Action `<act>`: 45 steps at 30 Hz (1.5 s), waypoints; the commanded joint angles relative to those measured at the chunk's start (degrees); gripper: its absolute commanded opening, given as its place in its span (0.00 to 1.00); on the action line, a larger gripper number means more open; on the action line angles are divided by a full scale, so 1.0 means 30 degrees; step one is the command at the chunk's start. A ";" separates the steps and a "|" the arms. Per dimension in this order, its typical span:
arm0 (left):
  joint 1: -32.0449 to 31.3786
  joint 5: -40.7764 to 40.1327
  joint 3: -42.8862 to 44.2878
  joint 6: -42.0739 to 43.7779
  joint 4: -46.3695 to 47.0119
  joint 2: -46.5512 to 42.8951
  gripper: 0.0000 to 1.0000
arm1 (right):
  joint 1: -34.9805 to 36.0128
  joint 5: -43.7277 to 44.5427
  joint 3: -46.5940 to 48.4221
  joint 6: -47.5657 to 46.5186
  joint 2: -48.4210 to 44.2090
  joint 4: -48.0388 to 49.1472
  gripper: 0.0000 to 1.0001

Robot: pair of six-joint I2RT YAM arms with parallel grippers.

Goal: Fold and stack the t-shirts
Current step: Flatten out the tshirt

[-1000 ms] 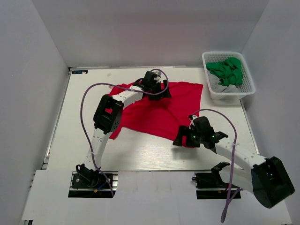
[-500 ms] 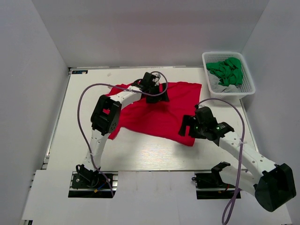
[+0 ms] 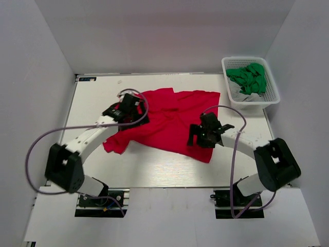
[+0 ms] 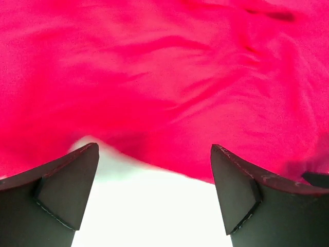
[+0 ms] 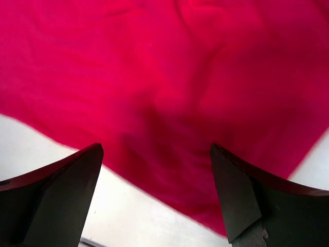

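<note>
Spread out and rumpled across the middle of the table (image 3: 154, 167): one red t-shirt (image 3: 169, 118), running from the near left to the far right

Left arm: elbow thrown far out to the left, low near the table's edge, forearm slanting up and to the right from there. At its end the left gripper (image 3: 132, 114), over the left part of the t-shirt. In the wrist view its fingers (image 4: 61, 190) wide apart and clamped on nothing, with bare table between them and the wrinkled edge of the t-shirt just beyond the tips

Right arm: folded back on itself, elbow out by the table's right edge, forearm running leftward. At its end the right gripper (image 3: 197, 136), low over the near right part of the t-shirt. Fingers (image 5: 56, 190) likewise well apart and empty, with red cloth below and ahead and a strip of table along the near side

Grippers well apart from each other, the middle of the t-shirt between them

At the far right corner, clear of the t-shirt: a white basket (image 3: 272, 99) holding green cloth (image 3: 249, 77)
</note>
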 commanded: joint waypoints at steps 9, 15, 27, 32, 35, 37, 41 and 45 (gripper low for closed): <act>0.2654 -0.4584 -0.4390 -0.4493 -0.3587 -0.5415 0.99 | -0.1749 0.3073 0.2230 0.0921 0.4575 -0.0126 0.90; 0.3826 -0.3209 -0.4392 -0.4317 -0.3531 -0.5005 0.99 | -0.4383 0.3489 0.2550 0.0251 0.4023 -0.0684 0.90; 0.4412 -0.1361 -0.6376 -0.4931 -0.4522 -0.6548 0.99 | -0.1582 -0.3483 0.3227 -0.3268 -0.0782 -0.0038 0.90; 0.4412 -0.0808 -0.9572 -0.6220 -0.5286 -1.1063 0.99 | 0.3135 -0.4793 0.3870 -0.2745 0.0613 0.0251 0.90; 0.4062 -0.0048 -1.1069 -0.6979 -0.4878 -1.2530 0.99 | 0.5154 -0.5887 0.4685 -0.2244 0.2752 0.1980 0.90; 0.4061 -0.0043 -1.1888 -0.7946 -0.5404 -1.2535 0.99 | 0.6213 -0.5947 0.5303 -0.2184 0.4129 0.2595 0.90; 0.4061 0.1067 -1.4084 -0.7950 -0.2890 -1.2303 0.96 | 0.7854 -0.5977 0.7642 -0.1686 0.7086 0.3828 0.90; 0.4061 0.1246 -1.4265 -0.7249 -0.0983 -1.0429 0.81 | 0.8384 -0.5887 0.9638 -0.0956 0.8701 0.3974 0.90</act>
